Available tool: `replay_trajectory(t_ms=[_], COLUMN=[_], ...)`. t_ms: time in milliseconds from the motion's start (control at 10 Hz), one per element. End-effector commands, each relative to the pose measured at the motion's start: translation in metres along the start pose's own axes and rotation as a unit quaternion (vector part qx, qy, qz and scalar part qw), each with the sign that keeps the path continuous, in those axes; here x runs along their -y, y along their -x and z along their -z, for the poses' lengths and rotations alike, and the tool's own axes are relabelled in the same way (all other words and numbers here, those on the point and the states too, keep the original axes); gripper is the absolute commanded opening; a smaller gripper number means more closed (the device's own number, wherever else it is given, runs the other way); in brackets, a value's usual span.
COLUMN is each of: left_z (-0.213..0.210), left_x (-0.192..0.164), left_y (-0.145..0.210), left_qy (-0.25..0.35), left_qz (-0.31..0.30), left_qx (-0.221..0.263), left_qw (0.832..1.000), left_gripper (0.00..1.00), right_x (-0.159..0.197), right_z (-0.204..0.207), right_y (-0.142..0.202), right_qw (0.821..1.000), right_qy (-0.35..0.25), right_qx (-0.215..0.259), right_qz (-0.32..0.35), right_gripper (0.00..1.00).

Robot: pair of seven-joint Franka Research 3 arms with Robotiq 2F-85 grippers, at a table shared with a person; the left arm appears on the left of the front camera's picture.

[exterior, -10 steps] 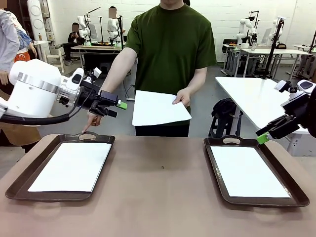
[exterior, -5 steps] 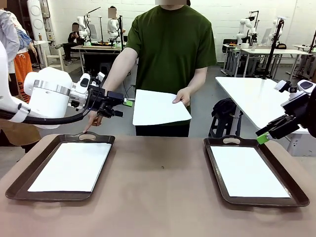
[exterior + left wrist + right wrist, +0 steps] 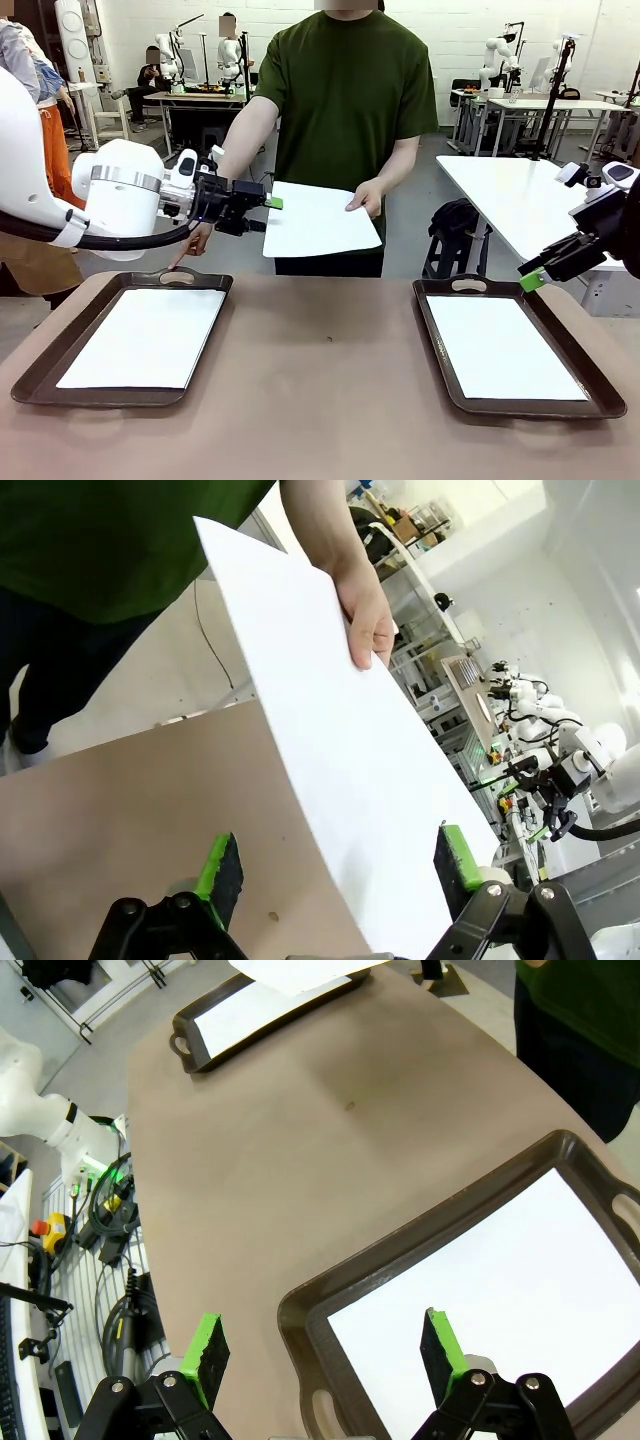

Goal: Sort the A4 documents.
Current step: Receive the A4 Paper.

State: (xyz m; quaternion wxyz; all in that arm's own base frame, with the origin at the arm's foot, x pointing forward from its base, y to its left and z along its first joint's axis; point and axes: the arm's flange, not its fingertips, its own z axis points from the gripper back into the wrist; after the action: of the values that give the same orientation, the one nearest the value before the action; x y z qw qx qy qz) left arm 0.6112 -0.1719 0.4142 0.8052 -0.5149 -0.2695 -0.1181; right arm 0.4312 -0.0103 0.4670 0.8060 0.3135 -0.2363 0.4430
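A person holds out a thin white A4 paper sheet (image 3: 320,219) in one hand (image 3: 367,194), in the air above the far edge of the brown table (image 3: 320,400). The left gripper (image 3: 268,212) is released, and in its wrist view the near edge of the sheet passes between its spread green pads (image 3: 222,865). The sheet lies at 3 o'clock from it, long axis running left to right. The left arm is much nearer. The right gripper (image 3: 531,280) is also released and hangs above the right dark brown tray (image 3: 436,345). This tray holds a white sheet (image 3: 500,347); the left dark brown tray (image 3: 60,352) holds another sheet (image 3: 145,336).
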Motion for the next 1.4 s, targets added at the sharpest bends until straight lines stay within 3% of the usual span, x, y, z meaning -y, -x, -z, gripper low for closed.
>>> replay_trajectory(t_ms=[0,300,400,600,1300], left_z=[0.016,0.023,0.022,0.018,0.014], left_x=[-0.001,-0.008,-0.01,-0.011,-0.021], left_y=[-0.007,-0.006,-0.003,0.003,0.008], left_qy=[0.018,0.04,0.044,0.041,0.049], left_qz=[-0.016,-0.057,-0.096,-0.12,-0.097], left_qx=[0.002,0.006,0.005,0.0,0.029], left_qw=[1.0,0.998,0.994,0.992,0.994], left_gripper=[1.0,1.0,0.97,0.78,0.09], right_x=[0.0,0.0,0.0,0.0,0.0], right_z=[0.001,0.001,0.001,0.001,0.001], right_y=[0.001,0.001,0.001,0.001,0.001], right_qw=[1.0,1.0,1.0,1.0,1.0], right_qy=[0.0,0.0,0.0,0.0,0.0], right_qx=[-0.002,-0.002,-0.002,-0.002,-0.002], right_qz=[-0.005,-0.005,-0.005,-0.005,-0.005], right_gripper=[1.0,1.0,1.0,1.0,1.0])
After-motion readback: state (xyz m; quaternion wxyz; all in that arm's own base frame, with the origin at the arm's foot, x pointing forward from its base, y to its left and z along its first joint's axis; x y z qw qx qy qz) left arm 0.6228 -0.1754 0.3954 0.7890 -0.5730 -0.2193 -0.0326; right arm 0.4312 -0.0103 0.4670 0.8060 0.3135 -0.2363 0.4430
